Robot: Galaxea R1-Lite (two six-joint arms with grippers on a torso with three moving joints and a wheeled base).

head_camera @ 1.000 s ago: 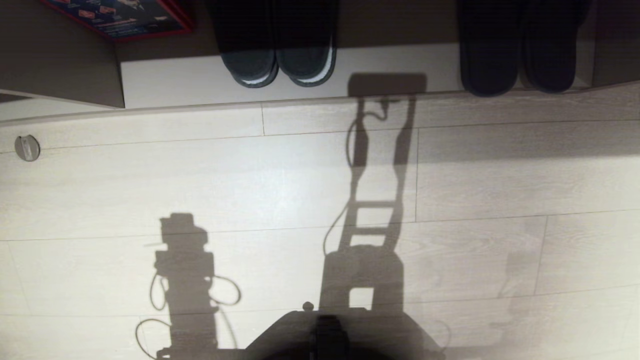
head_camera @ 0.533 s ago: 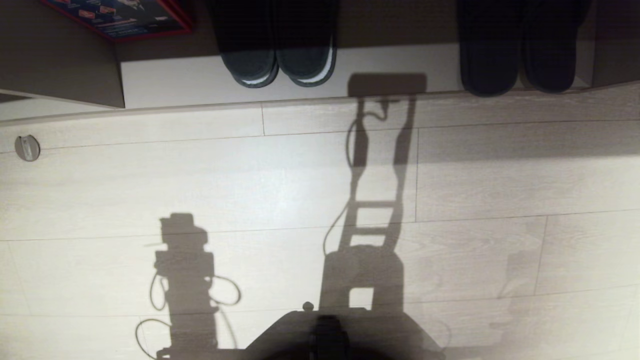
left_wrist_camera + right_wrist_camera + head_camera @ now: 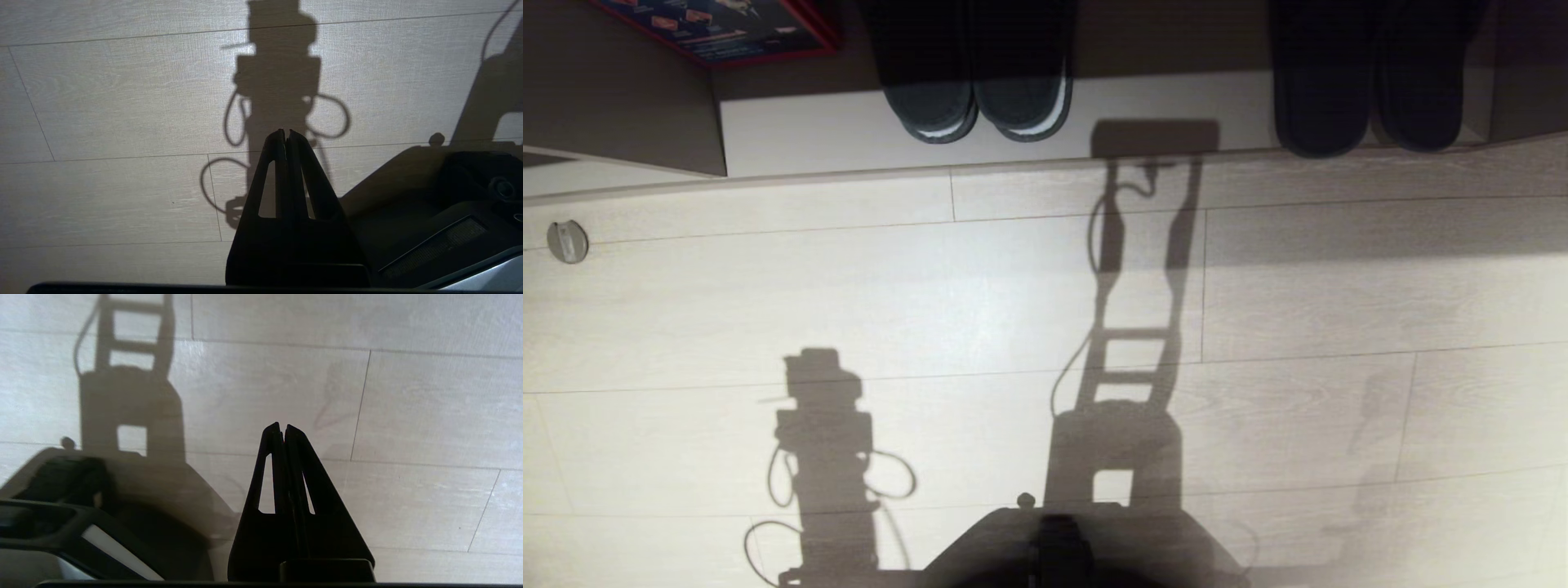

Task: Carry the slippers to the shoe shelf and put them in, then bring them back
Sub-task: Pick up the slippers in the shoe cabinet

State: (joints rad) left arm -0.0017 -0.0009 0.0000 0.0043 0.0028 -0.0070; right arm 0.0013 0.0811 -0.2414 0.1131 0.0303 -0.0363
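Note:
The slippers (image 3: 1368,90), a dark plain pair in shadow, stand side by side in the shoe shelf (image 3: 809,131) at the far right, their ends reaching its pale front lip. Neither gripper shows in the head view. The left wrist view has my left gripper (image 3: 285,132) shut and empty above the bare plank floor. My right gripper (image 3: 282,426) is also shut on nothing, hanging over the floor beside my base.
A second pair of slippers with pale rims (image 3: 976,90) stands in the shelf left of middle. A red-edged box (image 3: 719,28) lies at the back left, above a dark panel (image 3: 613,98). A round metal disc (image 3: 568,242) sits in the floor at the left. My base (image 3: 1062,547) fills the near edge.
The faint arm shadow on the floor at the right has shifted a little. The slippers, shelf and camera have stayed put.

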